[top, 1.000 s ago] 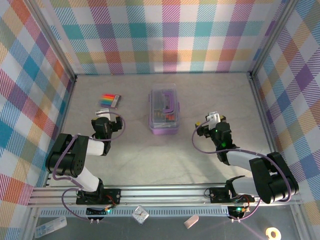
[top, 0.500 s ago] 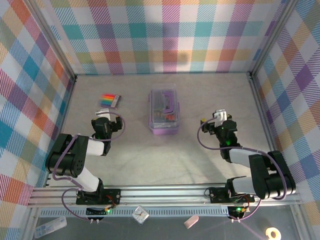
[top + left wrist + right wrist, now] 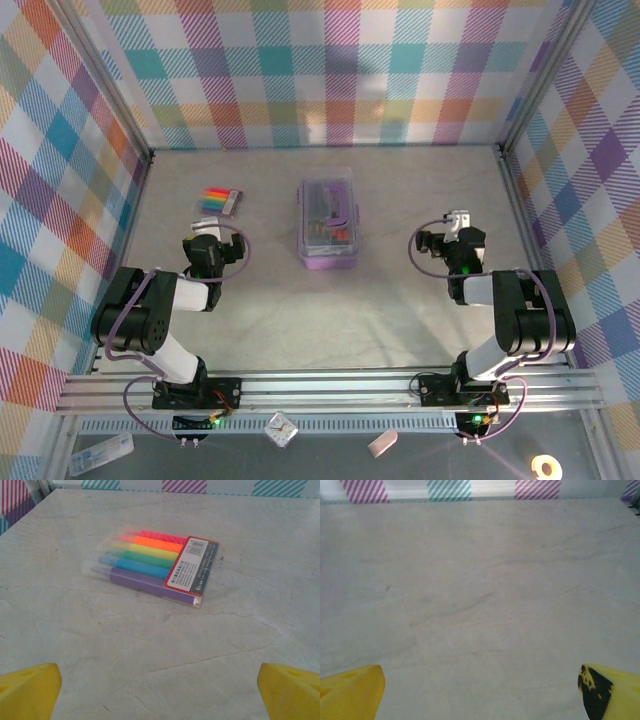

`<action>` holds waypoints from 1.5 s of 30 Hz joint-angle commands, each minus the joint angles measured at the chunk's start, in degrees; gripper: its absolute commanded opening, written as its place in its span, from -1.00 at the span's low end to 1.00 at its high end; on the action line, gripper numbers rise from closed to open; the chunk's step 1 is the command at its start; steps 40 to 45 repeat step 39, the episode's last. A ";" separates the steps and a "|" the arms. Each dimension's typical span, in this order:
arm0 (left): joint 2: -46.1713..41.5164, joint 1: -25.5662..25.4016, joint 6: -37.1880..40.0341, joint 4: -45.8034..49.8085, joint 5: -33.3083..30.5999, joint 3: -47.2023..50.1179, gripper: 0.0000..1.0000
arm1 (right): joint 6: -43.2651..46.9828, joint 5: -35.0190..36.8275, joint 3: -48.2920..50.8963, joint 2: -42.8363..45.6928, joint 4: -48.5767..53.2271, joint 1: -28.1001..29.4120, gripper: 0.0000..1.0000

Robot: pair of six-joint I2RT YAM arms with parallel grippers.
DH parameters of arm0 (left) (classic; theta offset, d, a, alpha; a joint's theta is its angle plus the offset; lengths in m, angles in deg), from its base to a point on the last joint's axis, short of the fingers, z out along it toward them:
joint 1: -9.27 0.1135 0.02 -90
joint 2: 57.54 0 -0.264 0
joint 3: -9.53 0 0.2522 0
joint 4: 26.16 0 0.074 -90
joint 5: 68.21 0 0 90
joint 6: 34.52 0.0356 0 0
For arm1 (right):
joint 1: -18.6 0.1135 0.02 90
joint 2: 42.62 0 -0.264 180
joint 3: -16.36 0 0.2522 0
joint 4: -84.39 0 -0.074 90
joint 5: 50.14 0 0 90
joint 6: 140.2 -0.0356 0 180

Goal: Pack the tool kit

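The tool kit (image 3: 328, 224) is a small purple box with a clear lid lying down over it, in the middle of the table. Small tools show through the lid. My left gripper (image 3: 207, 236) hovers low over the table to the box's left, open, with its yellow fingertips (image 3: 29, 689) wide apart over bare table and nothing between them. My right gripper (image 3: 456, 236) sits to the box's right, well apart from it. It is also open, its yellow fingertips (image 3: 351, 691) spread over bare tabletop. Both arms are folded back near their bases.
A flat pack of rainbow markers (image 3: 219, 200) lies just beyond the left gripper, the same markers (image 3: 155, 567) close ahead in the left wrist view. Checkered walls (image 3: 330, 80) close off the back and sides. An aluminium rail (image 3: 330, 385) runs along the near edge.
The right arm has swung to the right, away from the box. The left arm, the box and the marker pack have not moved.
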 commanded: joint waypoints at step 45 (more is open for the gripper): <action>-0.76 0.57 -0.64 0.14 0.91 -0.19 0.99 | -2.08 -2.30 -0.31 0.54 1.30 -0.01 0.98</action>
